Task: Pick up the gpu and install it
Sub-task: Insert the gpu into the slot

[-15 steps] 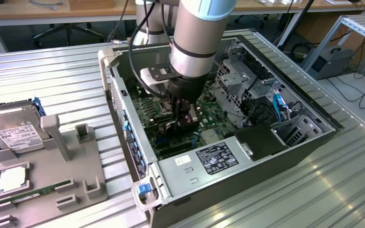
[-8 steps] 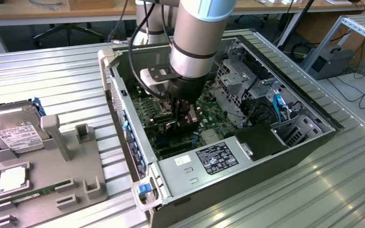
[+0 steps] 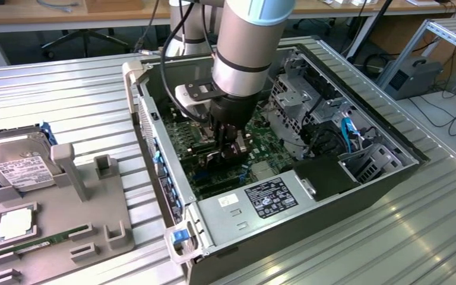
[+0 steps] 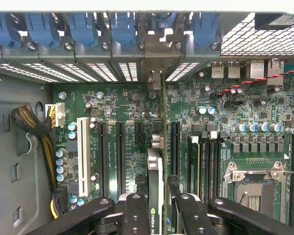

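Gpu (image 4: 156,191) sat edge-on between the gripper (image 4: 157,215) fingers (image 4: 135,215), held upright over the green motherboard (image 4: 117,105), its metal bracket end reaching toward the case's rear slot wall; whether it was seated in a slot could not be told. In the exterior view the gripper (image 3: 230,148) was down inside the open computer case (image 3: 386,178), partly closed on the card, with the grey arm (image 3: 248,41) rising above it. Blue slot clips (image 4: 122,27) lined the rear wall, a white slot (image 4: 82,154) and several black slots lay beside the card, and an empty processor socket (image 4: 257,188) sat on the far side from the white slot. A braided cable bundle (image 4: 32,127) ran along the case wall. The case lay on its side on a ribbed metal table (image 3: 69,95), with a power supply (image 3: 263,199) bearing a black label at its near end and a blue cable (image 3: 347,127) by the drive cage. At the exterior view's left, a grey parts holder (image 3: 62,237) carried a hard drive (image 3: 14,166), a processor chip (image 3: 14,222) and a green memory stick (image 3: 34,246). Behind the table stood a wooden desk (image 3: 69,15), an office chair base (image 3: 81,38), and a metal frame rack (image 3: 446,53) with cables on the floor at the exterior view's right.
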`<state>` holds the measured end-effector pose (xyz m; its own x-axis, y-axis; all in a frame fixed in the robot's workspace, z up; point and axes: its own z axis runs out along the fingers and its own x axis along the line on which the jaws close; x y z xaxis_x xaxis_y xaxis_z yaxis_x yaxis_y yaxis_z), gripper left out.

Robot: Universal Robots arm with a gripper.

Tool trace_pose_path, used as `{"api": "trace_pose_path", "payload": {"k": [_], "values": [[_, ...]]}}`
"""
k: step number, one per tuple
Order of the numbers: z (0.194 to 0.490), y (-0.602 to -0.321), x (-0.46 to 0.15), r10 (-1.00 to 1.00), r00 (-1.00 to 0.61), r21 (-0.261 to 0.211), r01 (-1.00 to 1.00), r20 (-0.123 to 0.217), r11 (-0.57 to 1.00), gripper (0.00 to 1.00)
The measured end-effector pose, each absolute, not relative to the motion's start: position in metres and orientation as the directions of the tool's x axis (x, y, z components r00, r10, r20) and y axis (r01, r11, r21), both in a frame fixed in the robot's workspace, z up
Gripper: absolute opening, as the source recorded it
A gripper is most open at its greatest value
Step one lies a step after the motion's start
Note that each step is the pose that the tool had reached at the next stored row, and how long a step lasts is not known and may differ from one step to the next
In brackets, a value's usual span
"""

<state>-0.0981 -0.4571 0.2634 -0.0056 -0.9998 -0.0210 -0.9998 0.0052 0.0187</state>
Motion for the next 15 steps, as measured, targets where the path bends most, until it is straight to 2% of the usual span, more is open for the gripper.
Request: {"api": "trace_pose_path", "payload": {"k": [15], "values": [[0.2620, -0.4572, -0.1002, -1.000, -0.005, 0.016, -1.000, -0.026, 0.005, 0.26]]}}
